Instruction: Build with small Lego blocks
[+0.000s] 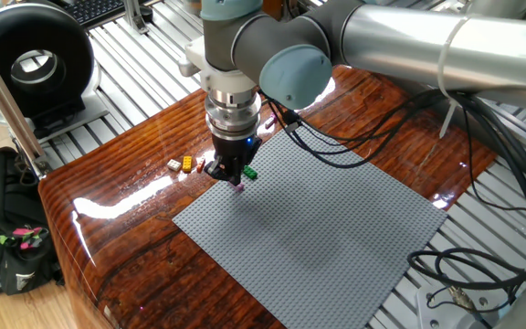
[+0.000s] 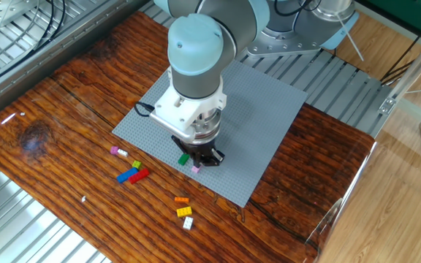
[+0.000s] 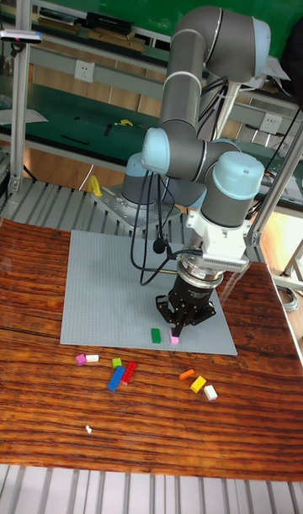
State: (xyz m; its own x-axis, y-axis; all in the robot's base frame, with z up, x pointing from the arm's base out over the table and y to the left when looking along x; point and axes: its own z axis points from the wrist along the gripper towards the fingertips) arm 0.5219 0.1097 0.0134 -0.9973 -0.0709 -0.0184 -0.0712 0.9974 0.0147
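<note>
We had our claw (image 3: 178, 327) low over the grey baseplate (image 3: 101, 287), its tips right at a pink brick (image 3: 174, 340), though whether they gripped it was unclear. Just beside it sat a green brick (image 3: 156, 335); the remaining loose bricks (image 3: 118, 373) lay off the plate on the desk (image 3: 50, 430), so building had barely begun.

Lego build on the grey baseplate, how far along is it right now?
Early stage. Done: a small green Lego brick sits near the edge of the large grey studded baseplate. In hand: the black two-finger gripper is low over a small pink brick at that edge; whether the jaws grip it is unclear. Left: loose coloured bricks, including a blue one and a yellow one, lie on the wooden table.
</note>
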